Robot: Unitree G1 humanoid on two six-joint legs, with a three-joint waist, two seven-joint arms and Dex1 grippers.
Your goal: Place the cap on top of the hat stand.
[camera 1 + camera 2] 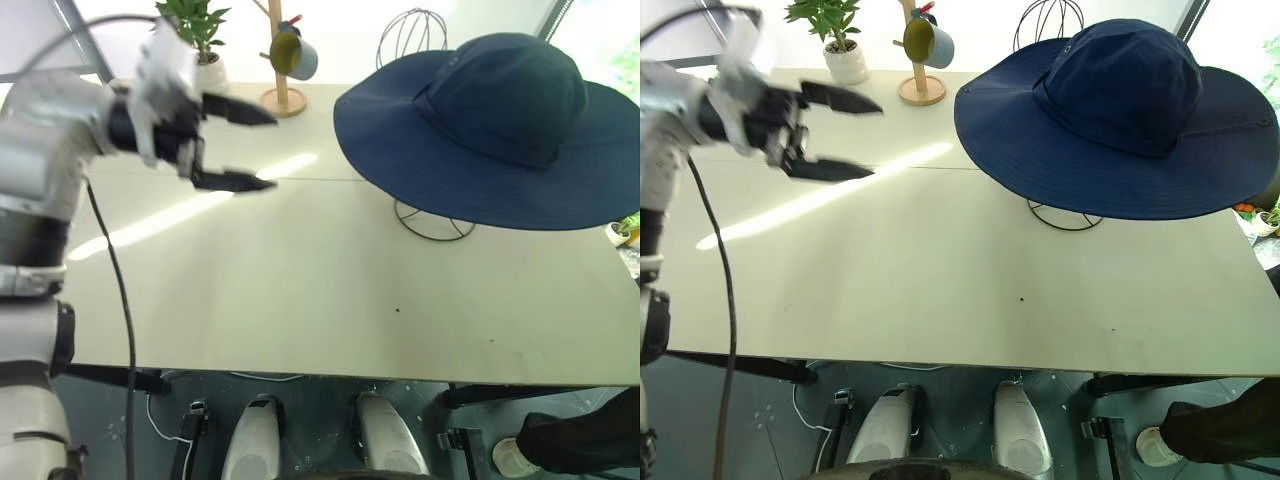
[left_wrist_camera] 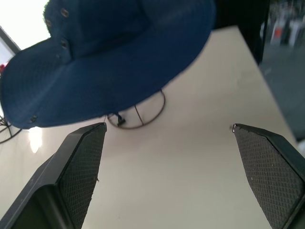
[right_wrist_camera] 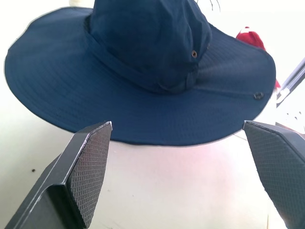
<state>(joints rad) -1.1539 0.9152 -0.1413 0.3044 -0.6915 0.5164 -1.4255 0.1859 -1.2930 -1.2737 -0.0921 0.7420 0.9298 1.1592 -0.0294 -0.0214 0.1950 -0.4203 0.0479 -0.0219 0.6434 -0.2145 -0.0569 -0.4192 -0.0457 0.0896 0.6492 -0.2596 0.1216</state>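
The table point(image 1: 300, 300) is taking up most of the scene, and on it the cap point(image 1: 490, 130) is sitting squarely over the hat stand point(image 1: 433, 222), its crown up and its wide brim drooping all around so that little more than the stand's round wire base is peeking out below the near edge. Going by that, the placing looks done. Behind the cap, a second, smaller wire stand point(image 1: 412, 35) is poking up, and to the cap's left a wooden mug tree point(image 1: 280, 60) is carrying a mug, with a potted plant point(image 1: 197, 35) further out on that side. The left gripper point(image 1: 240, 145) is hanging above the table well apart from the cap's left brim, its claw released, fingers spread wide and holding nothing. The right gripper point(image 3: 181, 167) is hovering near the cap's brim on the other side, its claw also standing open and empty, clear of the fabric. The cap looks light, soft and floppy rather than stiff; I would judge that it folds under a pinch and is not slippery or breakable. If it needs straightening, the brim edge is the easy place to take hold, though a tug there could drag it off centre, so the crown side seems safer.
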